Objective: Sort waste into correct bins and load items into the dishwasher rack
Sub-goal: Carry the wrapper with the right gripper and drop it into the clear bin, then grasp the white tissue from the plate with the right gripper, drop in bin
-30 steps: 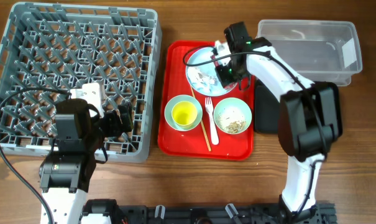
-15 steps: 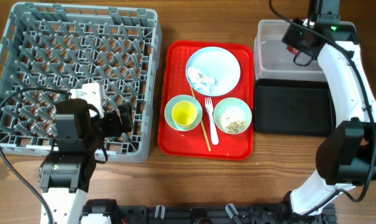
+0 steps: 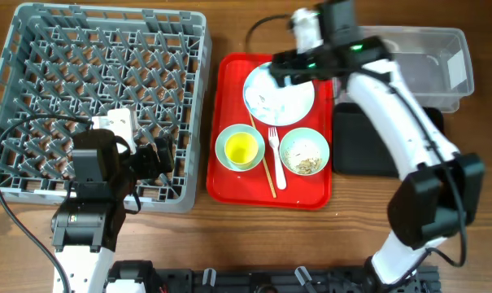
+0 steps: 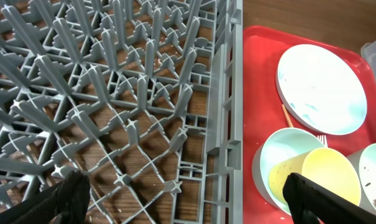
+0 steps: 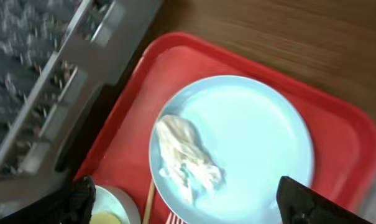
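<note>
The white plate (image 3: 282,96) lies at the back of the red tray with a crumpled white tissue (image 3: 266,102) on it. My right gripper (image 3: 290,69) hovers open above the plate; in the right wrist view the tissue (image 5: 186,155) sits between its spread fingers (image 5: 309,200), untouched. One pale green bowl (image 3: 240,149) holds the yellow cup (image 4: 321,180). The other bowl (image 3: 304,152) holds beige food scraps. Fork (image 3: 276,156) and chopstick (image 3: 263,161) lie between the bowls. My left gripper (image 3: 158,155) stands open and empty over the grey dishwasher rack's (image 3: 34,49) front right corner.
The red tray (image 3: 229,187) sits between the rack and the bins. The clear tub (image 3: 424,61) stands at the back right, with the black tray (image 3: 367,146) in front of it, partly under my right arm. Bare wooden table runs along the front.
My right arm went from the plate to the clear tub and swung back over the plate, and its jaws went from shut to open. The left arm has not moved.
</note>
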